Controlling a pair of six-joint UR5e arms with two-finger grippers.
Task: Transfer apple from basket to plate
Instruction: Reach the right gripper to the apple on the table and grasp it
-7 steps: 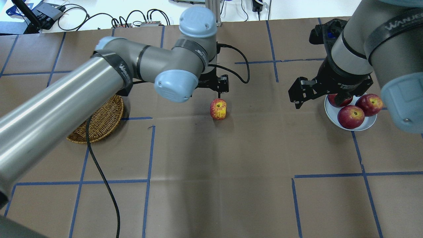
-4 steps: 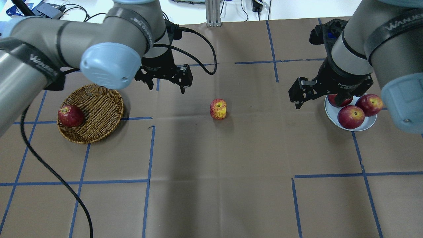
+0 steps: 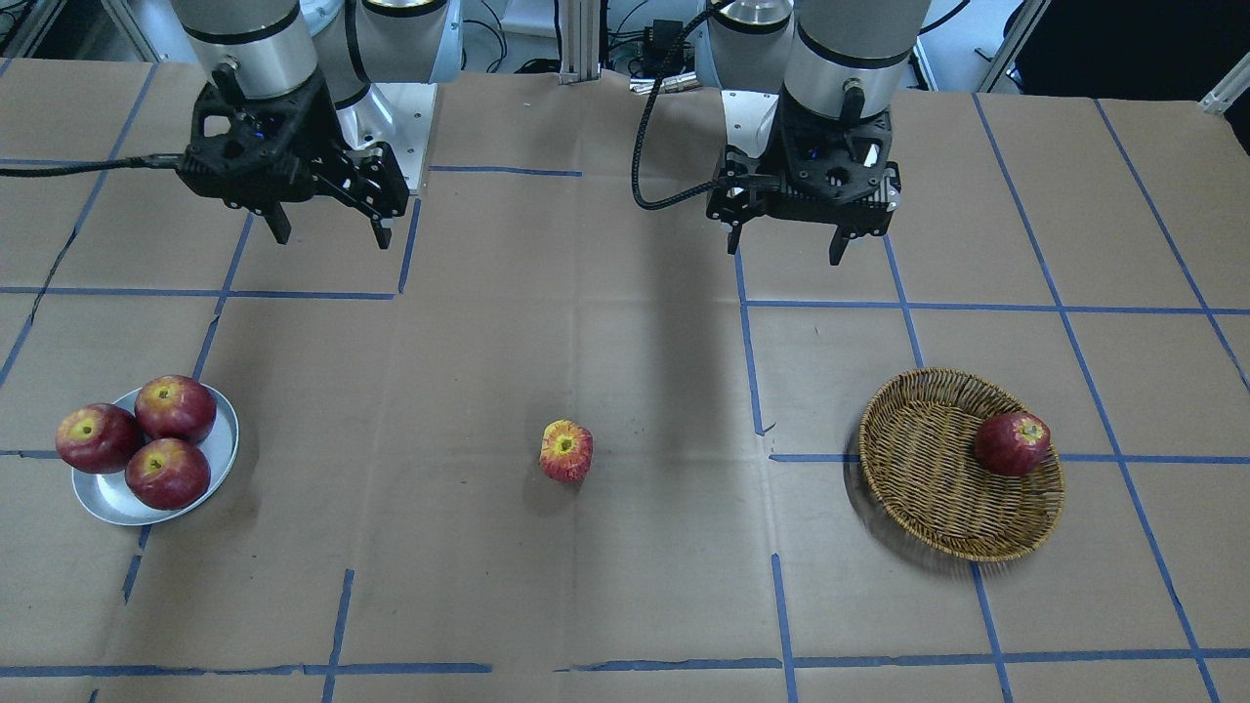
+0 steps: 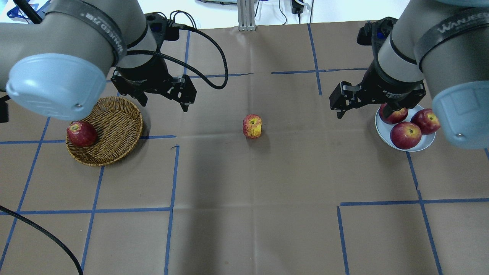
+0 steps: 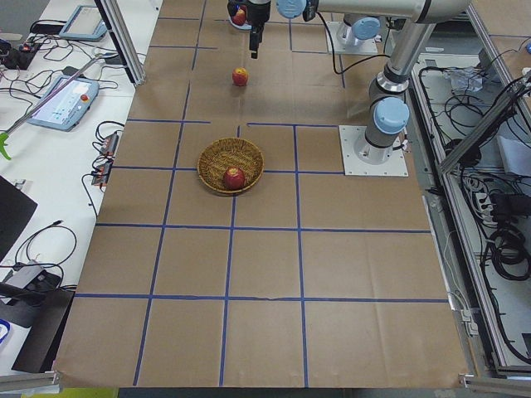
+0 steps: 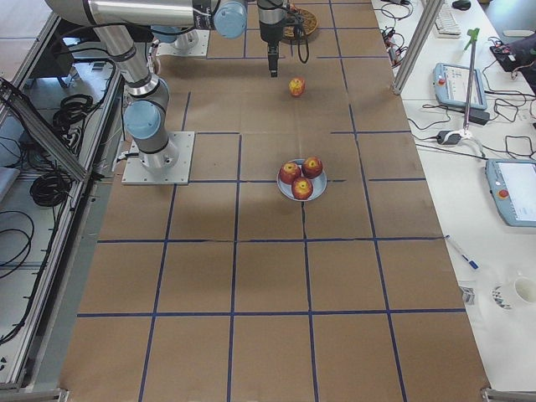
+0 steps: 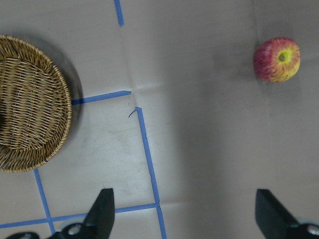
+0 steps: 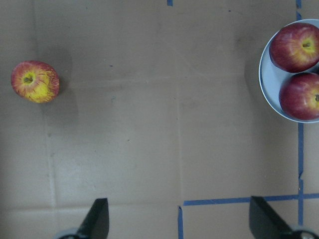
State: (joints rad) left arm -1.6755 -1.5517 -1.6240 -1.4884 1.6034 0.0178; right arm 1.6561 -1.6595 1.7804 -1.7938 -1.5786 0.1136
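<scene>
Resting in the basket is 1 dark apple; the plate is carrying 3 red apples; left gripper and right gripper are gaping.

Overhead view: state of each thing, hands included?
basket: upright, holds one dark red apple.
plate: holds three red apples.
apple: loose on the table between basket and plate, ungripped.
left hand: open, empty, raised near the basket.
right hand: open, empty, raised near the plate.

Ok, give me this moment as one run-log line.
streaked red-yellow apple: on brown table, between round wicker basket and round silvery-grey plate | left gripper: open, empty | right gripper: open, empty
</scene>
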